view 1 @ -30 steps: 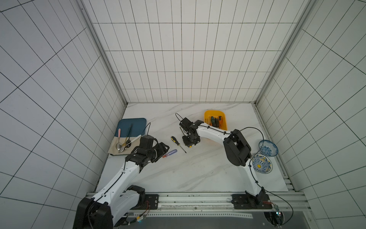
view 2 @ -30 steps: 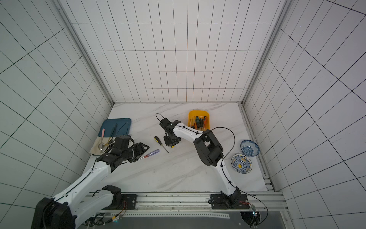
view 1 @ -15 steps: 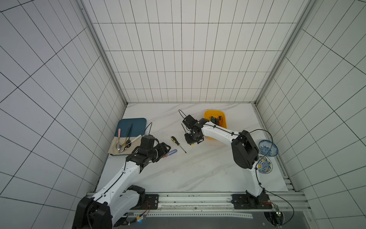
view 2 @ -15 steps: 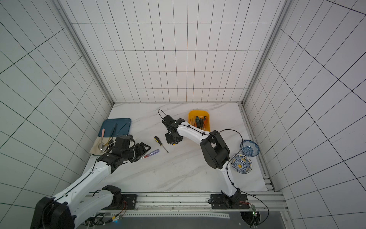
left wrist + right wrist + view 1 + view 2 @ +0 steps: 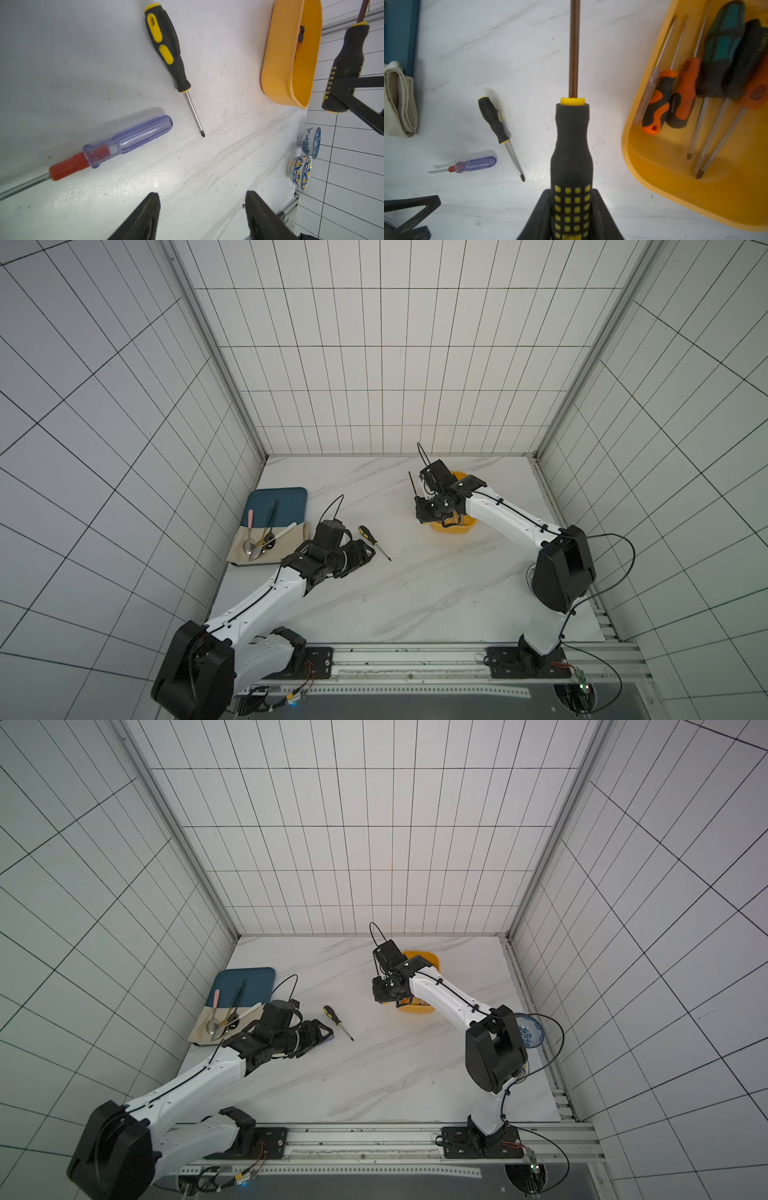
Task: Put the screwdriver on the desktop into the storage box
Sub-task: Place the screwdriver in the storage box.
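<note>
Two tools lie loose on the white marble-look desktop (image 5: 62, 62), a clear blue-handled screwdriver (image 5: 133, 135) and a black-and-yellow screwdriver (image 5: 166, 47), both just ahead of the left gripper (image 5: 201, 199), whose jaws stand apart around nothing. The right gripper (image 5: 572, 207) is clamped on a black screwdriver with yellow squares (image 5: 572, 145), held above bare desktop just beside the yellow-orange plastic storage box (image 5: 654, 162)

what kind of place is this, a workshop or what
Most likely a robot test cell, not a workshop: gridded white walls box in a marble-look desktop, two robot arms sit on a metal rail, and the props mix screwdrivers in a storage box with spoons and bowls.
</note>
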`<state>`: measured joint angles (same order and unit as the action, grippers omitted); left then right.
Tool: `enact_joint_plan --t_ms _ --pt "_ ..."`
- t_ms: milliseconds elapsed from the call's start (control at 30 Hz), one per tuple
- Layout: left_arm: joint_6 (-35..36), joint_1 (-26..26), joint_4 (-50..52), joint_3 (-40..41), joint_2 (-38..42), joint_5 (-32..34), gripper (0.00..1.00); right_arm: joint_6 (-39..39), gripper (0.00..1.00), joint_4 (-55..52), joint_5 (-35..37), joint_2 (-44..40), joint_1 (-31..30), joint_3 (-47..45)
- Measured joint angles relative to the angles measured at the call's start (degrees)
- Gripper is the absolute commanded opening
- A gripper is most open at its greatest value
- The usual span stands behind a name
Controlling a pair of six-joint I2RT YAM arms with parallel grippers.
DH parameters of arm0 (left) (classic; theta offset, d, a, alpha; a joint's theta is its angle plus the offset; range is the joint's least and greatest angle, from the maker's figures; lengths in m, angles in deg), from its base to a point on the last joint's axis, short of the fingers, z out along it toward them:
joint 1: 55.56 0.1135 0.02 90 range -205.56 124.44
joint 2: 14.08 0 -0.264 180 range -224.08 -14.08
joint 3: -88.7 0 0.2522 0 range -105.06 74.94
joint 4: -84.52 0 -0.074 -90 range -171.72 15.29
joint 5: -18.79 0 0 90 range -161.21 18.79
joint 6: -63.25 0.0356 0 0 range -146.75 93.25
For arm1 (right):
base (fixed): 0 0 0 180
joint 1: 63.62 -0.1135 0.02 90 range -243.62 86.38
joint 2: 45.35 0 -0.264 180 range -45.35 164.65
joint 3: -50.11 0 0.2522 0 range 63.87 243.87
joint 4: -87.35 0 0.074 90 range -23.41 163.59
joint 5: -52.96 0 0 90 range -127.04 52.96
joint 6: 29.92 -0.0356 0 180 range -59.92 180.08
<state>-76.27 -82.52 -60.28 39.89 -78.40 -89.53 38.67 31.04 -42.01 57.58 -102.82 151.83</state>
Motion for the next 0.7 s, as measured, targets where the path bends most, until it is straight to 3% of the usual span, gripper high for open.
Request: enact_joint_plan --t_ms 367,700 --pt "0.7 -5.2 -1.6 -4.3 -4.2 0.0 0.69 -0.7 0.18 2.3 -1.5 -1.7 7.1 -5.5" --pt "0.7 -5.9 -1.9 -4.7 -5.1 0.4 0.69 -1.6 0.18 5.0 -4.2 0.1 11.6 -5.7"
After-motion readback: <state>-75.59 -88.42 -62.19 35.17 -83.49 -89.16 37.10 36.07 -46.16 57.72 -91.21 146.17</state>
